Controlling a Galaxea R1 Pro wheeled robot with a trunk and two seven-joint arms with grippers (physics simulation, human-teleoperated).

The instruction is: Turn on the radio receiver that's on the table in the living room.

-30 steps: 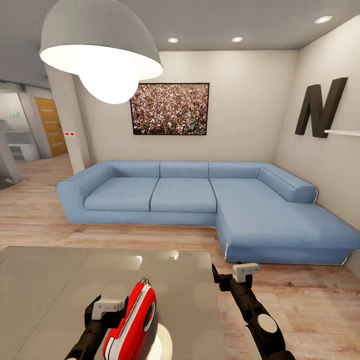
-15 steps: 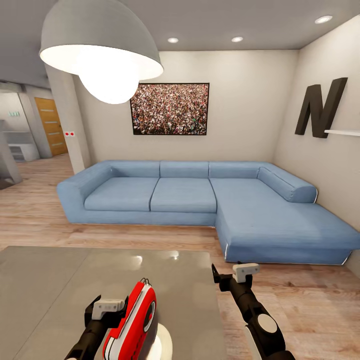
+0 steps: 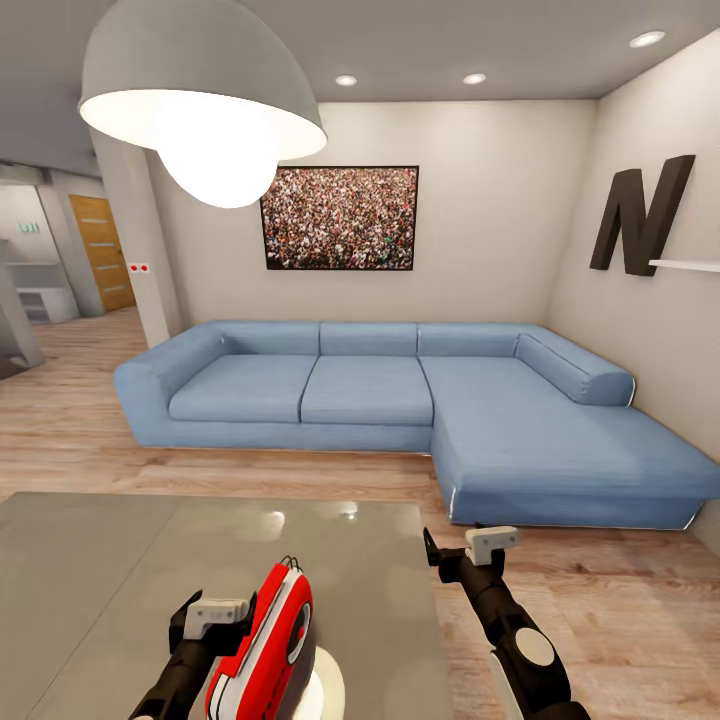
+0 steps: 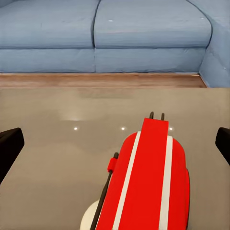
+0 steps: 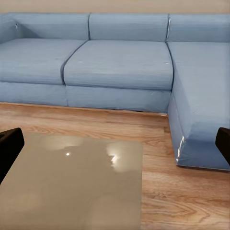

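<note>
Beige walls and a light wood floor (image 3: 80, 420) are framing the living room in the head view. A soft blue L-shaped sofa (image 3: 400, 390) is sitting under a framed crowd picture (image 3: 340, 218), beside a big dark letter N (image 3: 640, 213). A round grey lamp (image 3: 200, 100) is glowing overhead. Low down, the shiny grey worktop (image 3: 120, 570) is lying flat. The radio receiver (image 3: 268, 640) is standing on edge above it, red with white stripes, beside the left claw (image 3: 215, 615). The right claw (image 3: 470, 550) is hanging past the worktop's corner.

From the left wrist, the smooth red radio receiver (image 4: 148, 182) is lying between spread black fingertips (image 4: 9, 146), not pinched.

From the right wrist, spread black fingertips (image 5: 9, 143) are showing over the glossy worktop (image 5: 76, 187) and sofa (image 5: 120, 67).
</note>
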